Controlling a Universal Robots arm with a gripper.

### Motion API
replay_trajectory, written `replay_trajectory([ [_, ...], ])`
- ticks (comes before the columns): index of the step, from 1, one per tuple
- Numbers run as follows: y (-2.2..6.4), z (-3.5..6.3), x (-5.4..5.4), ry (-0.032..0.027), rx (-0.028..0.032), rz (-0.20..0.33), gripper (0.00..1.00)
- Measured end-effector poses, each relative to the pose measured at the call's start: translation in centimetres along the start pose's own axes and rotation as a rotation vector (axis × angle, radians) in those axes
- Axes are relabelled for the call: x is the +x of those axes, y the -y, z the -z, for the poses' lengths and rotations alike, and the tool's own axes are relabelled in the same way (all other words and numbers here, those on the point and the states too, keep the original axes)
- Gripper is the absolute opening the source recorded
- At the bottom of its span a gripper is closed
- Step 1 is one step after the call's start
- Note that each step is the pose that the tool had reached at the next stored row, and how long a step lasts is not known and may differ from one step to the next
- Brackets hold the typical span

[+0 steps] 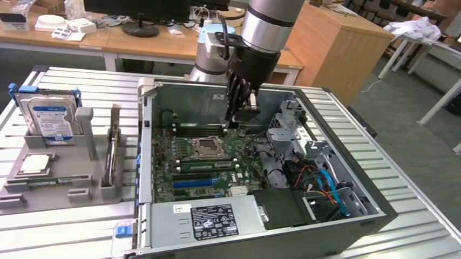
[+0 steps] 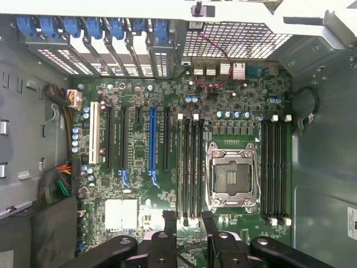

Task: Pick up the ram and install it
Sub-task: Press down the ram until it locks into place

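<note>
A: Gripper (image 1: 235, 124) — where?
B: Inside the computer case (image 1: 324, 233), hanging above the motherboard (image 2: 167, 95).
A: Jaws?
B: Apart, holding nothing between the fingers (image 2: 169, 229).
A: And the ram (image 1: 41, 184)?
B: Inside the case — standing in a memory slot on the motherboard, beside the processor socket.

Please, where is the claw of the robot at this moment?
In the exterior view the claw is inside the open computer case, low over the motherboard, close to the empty processor socket and slightly to the exterior view's right of it.
</note>
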State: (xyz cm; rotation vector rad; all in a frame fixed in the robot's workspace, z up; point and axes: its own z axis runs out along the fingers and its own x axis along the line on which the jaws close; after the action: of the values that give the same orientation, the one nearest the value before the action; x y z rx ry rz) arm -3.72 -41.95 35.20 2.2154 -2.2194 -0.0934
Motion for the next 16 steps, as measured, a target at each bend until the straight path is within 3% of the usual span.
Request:
replay_trajectory([
  [10,0.00,0.00,0.00,0.0000,0.0000,0.000,0.31],
  [13,0.00,0.00,0.00,0.0000,-0.0001,0.000,0.23],
  [15,0.00,0.00,0.00,0.0000,0.0000,0.000,0.11],
  [16,0.00,0.00,0.00,0.0000,0.0000,0.000,0.11],
])
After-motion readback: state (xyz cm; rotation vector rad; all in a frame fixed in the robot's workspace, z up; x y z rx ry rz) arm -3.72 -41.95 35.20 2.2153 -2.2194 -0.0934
